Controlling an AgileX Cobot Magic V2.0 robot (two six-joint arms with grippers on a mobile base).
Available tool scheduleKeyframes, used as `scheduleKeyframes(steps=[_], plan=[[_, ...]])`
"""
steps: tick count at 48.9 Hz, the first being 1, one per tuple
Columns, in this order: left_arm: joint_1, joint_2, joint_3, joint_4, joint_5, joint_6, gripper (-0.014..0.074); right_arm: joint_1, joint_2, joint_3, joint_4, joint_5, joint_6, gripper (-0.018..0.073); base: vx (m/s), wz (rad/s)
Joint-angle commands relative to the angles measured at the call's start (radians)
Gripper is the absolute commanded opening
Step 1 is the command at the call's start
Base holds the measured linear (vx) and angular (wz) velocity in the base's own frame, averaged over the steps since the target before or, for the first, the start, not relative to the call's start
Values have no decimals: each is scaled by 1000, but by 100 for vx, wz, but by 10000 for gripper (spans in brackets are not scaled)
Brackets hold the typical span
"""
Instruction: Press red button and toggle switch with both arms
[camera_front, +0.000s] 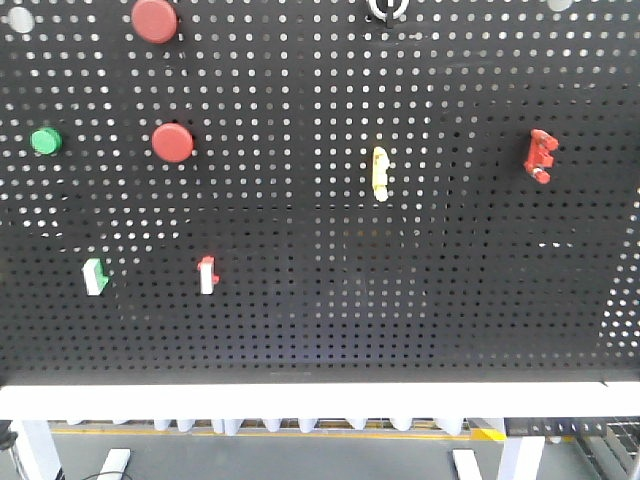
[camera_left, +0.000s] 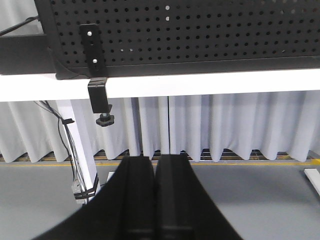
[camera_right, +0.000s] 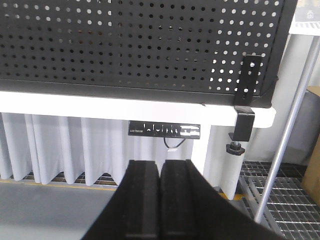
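Left gripper and right gripper, both closed on nothing, are held below the pegboard, its red button set leftward, the apparent toggle switch rightward.

Green button on black pegboard; white curtain below.

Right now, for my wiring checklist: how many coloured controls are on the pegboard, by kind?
Red round push buttons: 2
Green round push button: 1
White rocker switches (green-trimmed, red-trimmed): 2
Yellow toggle lever: 1
Red toggle lever: 1
Total: 7
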Motion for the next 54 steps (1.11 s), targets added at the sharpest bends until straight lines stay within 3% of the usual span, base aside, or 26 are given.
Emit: scheduleKeyframes(steps=[1, 41, 54], plan=[[-2, -2, 27, -5, -78, -4, 2, -1, -11, 11, -12, -83, -4, 0, 9, -1], [-2, -2, 27, -3, -84, 6, 2, -1, -11, 11, -18, -93, -7, 0, 1, 0], [-2, -2, 27, 15, -268, 6, 2, -1, -11, 11, -15, -210, -7, 0, 0, 0]])
